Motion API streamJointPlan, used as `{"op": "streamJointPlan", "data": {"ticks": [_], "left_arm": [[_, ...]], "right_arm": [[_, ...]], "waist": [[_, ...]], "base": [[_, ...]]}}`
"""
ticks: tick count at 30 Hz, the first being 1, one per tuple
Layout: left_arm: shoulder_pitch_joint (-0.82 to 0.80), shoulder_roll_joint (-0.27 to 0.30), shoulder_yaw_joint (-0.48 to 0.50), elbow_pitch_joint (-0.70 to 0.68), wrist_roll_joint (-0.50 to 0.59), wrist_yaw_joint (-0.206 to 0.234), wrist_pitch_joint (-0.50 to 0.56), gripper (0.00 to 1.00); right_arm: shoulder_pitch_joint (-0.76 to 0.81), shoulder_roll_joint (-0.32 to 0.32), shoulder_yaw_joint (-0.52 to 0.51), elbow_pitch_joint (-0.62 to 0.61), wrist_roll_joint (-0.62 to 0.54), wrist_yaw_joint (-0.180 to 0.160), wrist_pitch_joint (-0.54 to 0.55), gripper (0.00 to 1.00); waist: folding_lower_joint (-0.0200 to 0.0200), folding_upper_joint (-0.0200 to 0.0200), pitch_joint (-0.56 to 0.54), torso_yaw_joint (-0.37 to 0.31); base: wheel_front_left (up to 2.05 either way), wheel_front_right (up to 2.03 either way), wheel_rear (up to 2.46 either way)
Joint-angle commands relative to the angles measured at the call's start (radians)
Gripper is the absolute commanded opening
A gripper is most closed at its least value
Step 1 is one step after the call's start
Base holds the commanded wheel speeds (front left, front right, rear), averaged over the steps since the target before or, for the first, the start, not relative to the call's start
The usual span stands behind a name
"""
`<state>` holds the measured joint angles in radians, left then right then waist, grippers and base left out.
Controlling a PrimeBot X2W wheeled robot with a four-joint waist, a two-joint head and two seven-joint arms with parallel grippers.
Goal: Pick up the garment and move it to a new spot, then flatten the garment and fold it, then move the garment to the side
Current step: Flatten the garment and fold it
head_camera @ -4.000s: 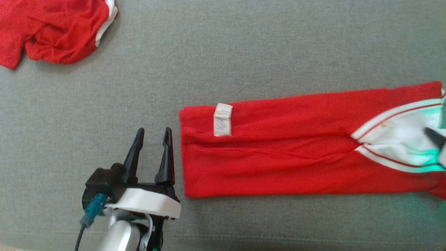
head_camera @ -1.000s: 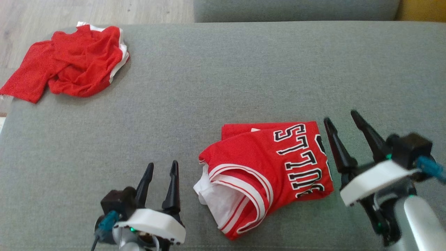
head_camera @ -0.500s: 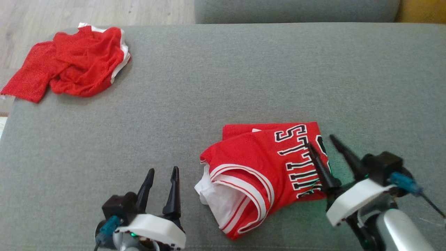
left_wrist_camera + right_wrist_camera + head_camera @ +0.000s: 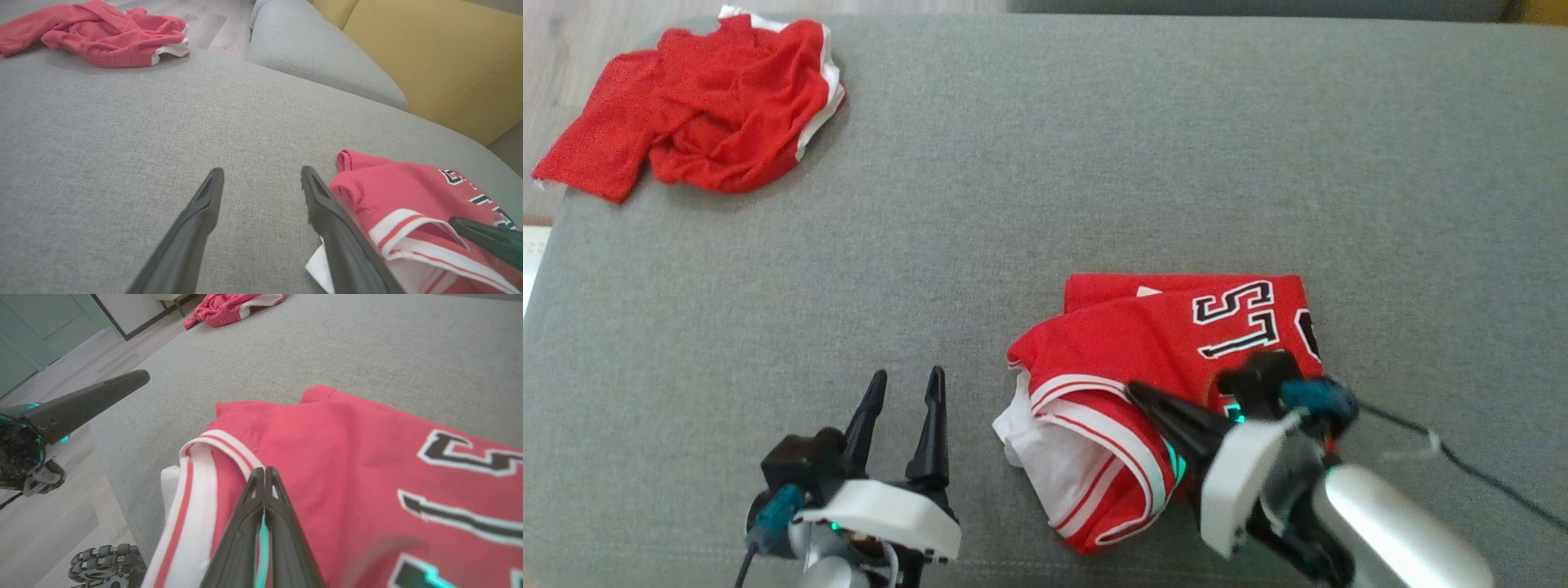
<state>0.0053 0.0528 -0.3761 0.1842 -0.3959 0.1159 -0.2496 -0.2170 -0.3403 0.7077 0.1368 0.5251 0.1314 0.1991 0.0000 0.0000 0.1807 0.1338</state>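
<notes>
The garment (image 4: 1143, 351), a red jersey with white trim and black letters, lies folded on the grey sofa seat (image 4: 1045, 180). My right gripper (image 4: 1134, 390) is shut, its fingers lying flat over the jersey's front part and pointing left. In the right wrist view its joined fingertips (image 4: 264, 470) rest above the red cloth (image 4: 327, 437) beside the white-striped armhole, with no cloth visibly pinched. My left gripper (image 4: 907, 377) stands open just left of the jersey, empty. In the left wrist view its right finger (image 4: 322, 204) sits close against the jersey's edge (image 4: 388, 188).
A second red garment (image 4: 711, 98) lies crumpled at the seat's far left corner. A yellow back cushion (image 4: 429, 53) and a grey cushion (image 4: 318, 53) stand behind the seat. Wooden floor (image 4: 61, 522) lies past the seat's front edge.
My right gripper has swung left from beside the jersey to over it, and its fingers have shut. The jersey, a long strip earlier, now lies folded. The head camera has tilted slightly.
</notes>
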Motion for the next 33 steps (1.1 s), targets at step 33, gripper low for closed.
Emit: {"op": "streamJointPlan", "data": {"ticks": [33], "left_arm": [[-0.142, -0.003, -0.052, -0.047, -0.052, 0.02, -0.012, 1.0]], "right_arm": [[-0.42, -0.112, 0.34, 0.116, 0.339, -0.001, 0.205, 0.0]], "waist": [[0.0, 0.0, 0.094, 0.118]], "base": [[0.0, 0.0, 0.0]]}}
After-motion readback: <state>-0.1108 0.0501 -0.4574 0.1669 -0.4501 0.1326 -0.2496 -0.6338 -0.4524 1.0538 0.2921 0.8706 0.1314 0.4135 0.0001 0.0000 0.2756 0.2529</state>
